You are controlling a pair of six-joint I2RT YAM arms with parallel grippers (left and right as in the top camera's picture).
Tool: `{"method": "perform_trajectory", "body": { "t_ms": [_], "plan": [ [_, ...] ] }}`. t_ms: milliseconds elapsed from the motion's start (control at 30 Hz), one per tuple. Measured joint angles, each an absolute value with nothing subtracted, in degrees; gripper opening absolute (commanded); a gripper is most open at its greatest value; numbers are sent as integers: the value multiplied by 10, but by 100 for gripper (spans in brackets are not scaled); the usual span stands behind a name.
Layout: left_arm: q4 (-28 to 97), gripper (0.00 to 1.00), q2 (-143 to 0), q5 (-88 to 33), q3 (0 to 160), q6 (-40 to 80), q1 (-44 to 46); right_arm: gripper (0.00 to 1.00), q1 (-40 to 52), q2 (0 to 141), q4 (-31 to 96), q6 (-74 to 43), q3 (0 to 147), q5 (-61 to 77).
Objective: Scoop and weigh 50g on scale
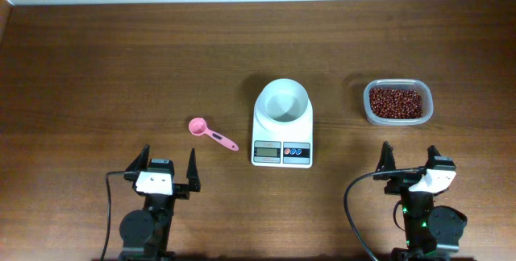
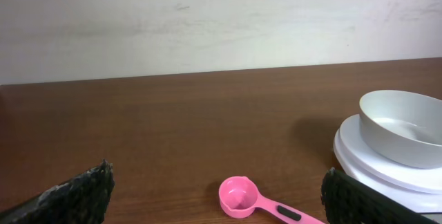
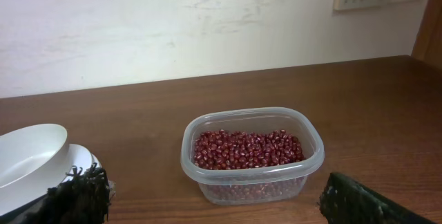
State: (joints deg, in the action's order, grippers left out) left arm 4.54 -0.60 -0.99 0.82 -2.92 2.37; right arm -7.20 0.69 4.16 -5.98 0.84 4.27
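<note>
Left fingers point(image 1: 192, 164) and right fingers point(image 1: 385, 158) both splayed, empty, in front of the scale point(image 1: 282, 136). Beans point(image 1: 396, 102) are in the tub point(image 1: 365, 105) right of it. Display point(image 1: 267, 153) is too small to read; if it's not zeroed, the bowl point(image 1: 282, 100) skews the weight.

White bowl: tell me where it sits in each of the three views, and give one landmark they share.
Overhead: the white bowl sits at centre, on the scale.
Left wrist: at the right edge, slightly cut off by the frame.
Right wrist: in the lower left corner, cut off by the frame.
Shared landmark: the scale under the bowl, seen in all three views.
</note>
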Motion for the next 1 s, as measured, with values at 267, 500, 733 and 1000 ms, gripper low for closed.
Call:
{"method": "perform_trajectory", "body": {
  "t_ms": [267, 500, 733, 1000],
  "plan": [
    [45, 99, -6, -10, 8, -29, 24, 99, -72, 7, 42, -60, 8, 43],
    [45, 99, -6, -10, 8, -29, 24, 99, -72, 7, 42, -64, 8, 45],
    [45, 99, -6, -10, 8, -29, 24, 99, -72, 7, 41, -155, 8, 46],
    [45, 99, -6, -10, 8, -29, 24, 99, -72, 7, 35, -306, 8, 92]
  ]
}}
